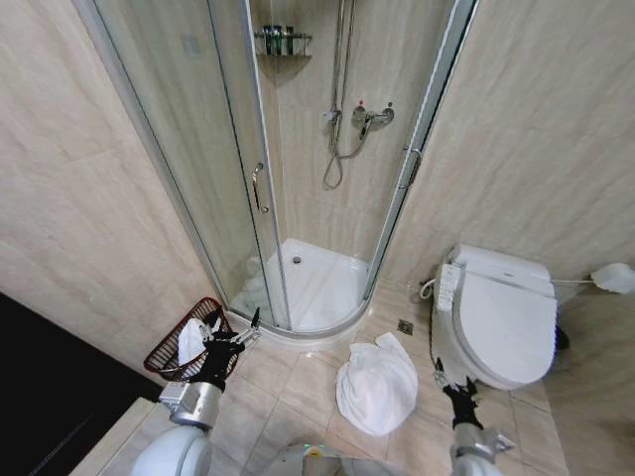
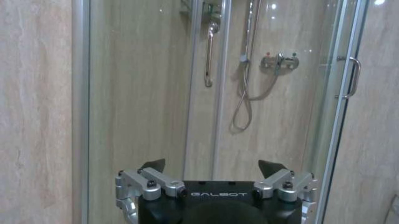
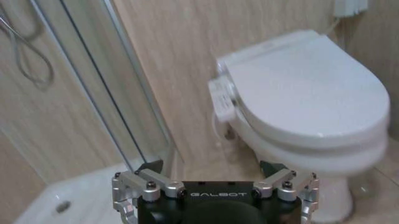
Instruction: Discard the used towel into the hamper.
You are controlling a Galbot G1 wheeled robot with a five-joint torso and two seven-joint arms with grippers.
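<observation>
Towels: one (image 1: 377,385) floored, one (image 1: 190,339) in hamper (image 1: 164,355).

The left gripper (image 1: 235,330) hangs with jaws apart just right of the hamper (image 1: 171,356), which holds a cloth (image 1: 190,340). The towel (image 1: 376,384) lies on the floor between both grippers, left of the right gripper (image 1: 453,384). The toilet (image 1: 499,315) stands just beyond those parted jaws, the shower (image 1: 308,283) behind the towel.

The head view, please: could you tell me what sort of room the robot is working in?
A bathroom, most likely in a home or hotel. It has a curved glass shower enclosure with a chrome hose and mixer tap, a white toilet with its lid closed, and beige tiled walls and floor.
</observation>
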